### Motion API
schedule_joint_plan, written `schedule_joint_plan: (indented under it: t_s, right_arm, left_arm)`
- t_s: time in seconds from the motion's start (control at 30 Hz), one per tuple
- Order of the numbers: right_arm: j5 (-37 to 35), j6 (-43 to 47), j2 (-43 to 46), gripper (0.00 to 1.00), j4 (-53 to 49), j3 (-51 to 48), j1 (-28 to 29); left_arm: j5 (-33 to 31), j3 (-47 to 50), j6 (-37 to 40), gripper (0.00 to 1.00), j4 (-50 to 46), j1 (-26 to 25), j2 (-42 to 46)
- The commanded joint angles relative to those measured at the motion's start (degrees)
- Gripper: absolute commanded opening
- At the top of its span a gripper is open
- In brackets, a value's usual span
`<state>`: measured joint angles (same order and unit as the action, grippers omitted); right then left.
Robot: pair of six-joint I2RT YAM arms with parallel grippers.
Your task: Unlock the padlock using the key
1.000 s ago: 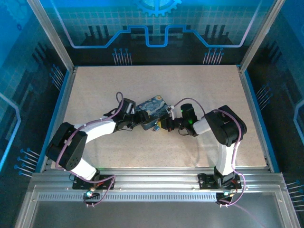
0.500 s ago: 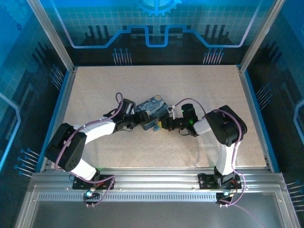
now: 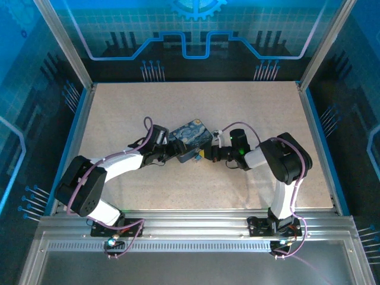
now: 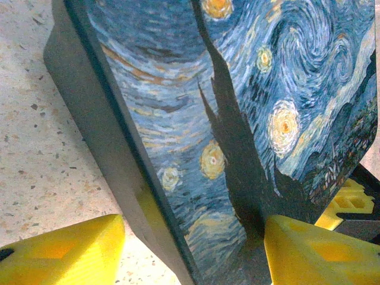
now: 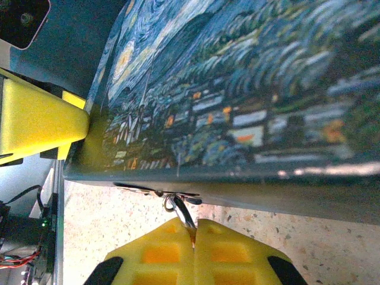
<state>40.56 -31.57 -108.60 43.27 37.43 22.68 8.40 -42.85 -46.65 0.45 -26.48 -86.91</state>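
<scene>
Right gripper (image 5: 194, 233) jaws pinched key (image 5: 187, 218) at tin (image 5: 249, 89) edge; left gripper (image 4: 193, 249) jaws clamped tin. Best to twist slowly, key aligned.

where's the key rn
In the right wrist view, the key is pinched in the shut right gripper, bottom centre, just under the tin.

1. A dark blue swirl-painted tin (image 3: 191, 138) is lying near the middle of the table, sitting askew to the table's edges.
2. Its lid is showing yellow stars, pale swirls and a dark cypress shape, while its side wall is looking plain dark grey.
3. The speckled beige table (image 3: 178, 101) is spreading out beneath it, with a blue rim running down both sides.
4. Blue circuit-patterned panels (image 3: 196, 35) are standing behind and beside the table.
5. A ribbed aluminium rail (image 3: 190, 228) is running along the near edge.
</scene>
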Motion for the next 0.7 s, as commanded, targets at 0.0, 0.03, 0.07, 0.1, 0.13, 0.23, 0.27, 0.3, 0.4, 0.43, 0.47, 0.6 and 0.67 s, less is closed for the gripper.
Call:
schedule_joint_plan:
  t_s: [0.0,0.03,0.07,0.1,0.13,0.23,0.27,0.3,0.4,0.43,0.47,0.6,0.67]
  right_arm:
    - [0.0,-0.7,2.1,0.02,0.9,-0.6,-1.0]
    - [0.0,-0.7,2.2,0.02,0.8,-0.7,-1.1]
    - [-0.1,-0.7,2.4,0.02,0.7,-0.7,-1.1]
    - [0.0,-0.7,2.5,0.02,0.6,-0.9,-1.2]
    - [-0.2,-0.6,2.6,0.02,0.4,-0.8,-1.4]
    - [-0.5,-0.2,3.1,0.02,-0.4,-1.1,-1.6]
    - [-0.6,-0.1,3.3,0.02,-0.8,-1.2,-1.7]
    - [-0.7,0.2,3.4,0.02,-1.2,-1.3,-1.7]
    - [-1.0,1.0,4.1,0.02,-2.7,-1.5,-1.9]
    - [-1.1,1.2,4.6,0.02,-3.1,-1.6,-1.9]
    - [-1.1,1.2,5.1,0.02,-3.5,-1.8,-2.0]
    - [-1.5,1.3,7.7,0.02,-5.5,-2.6,-2.2]
    - [-2.0,2.0,9.7,0.02,-7.0,-3.2,-2.2]
  left_arm:
    - [-0.5,2.3,-0.4,0.65,-4.2,-0.6,0.1]
    - [-0.5,2.4,-0.5,0.65,-4.2,-0.7,0.1]
    - [-0.5,2.4,-0.5,0.65,-4.1,-0.7,0.2]
    - [-0.5,2.4,-0.6,0.65,-4.0,-0.7,0.2]
    - [-0.4,2.4,-0.6,0.66,-3.9,-0.7,0.3]
    - [-0.2,2.5,-0.6,0.67,-3.6,-0.7,0.4]
    - [-0.1,2.4,-0.6,0.68,-3.5,-0.6,0.6]
    - [-0.1,2.4,-0.7,0.69,-3.3,-0.6,0.8]
    - [0.1,2.4,-0.6,0.73,-2.7,-0.6,1.8]
    - [0.1,2.2,-0.3,0.74,-2.8,-0.6,2.3]
    - [0.1,2.0,-0.2,0.75,-2.9,-0.5,2.7]
    - [0.4,1.6,0.2,0.8,-2.1,0.1,4.7]
    - [0.3,1.5,0.5,0.84,-1.8,0.5,5.9]
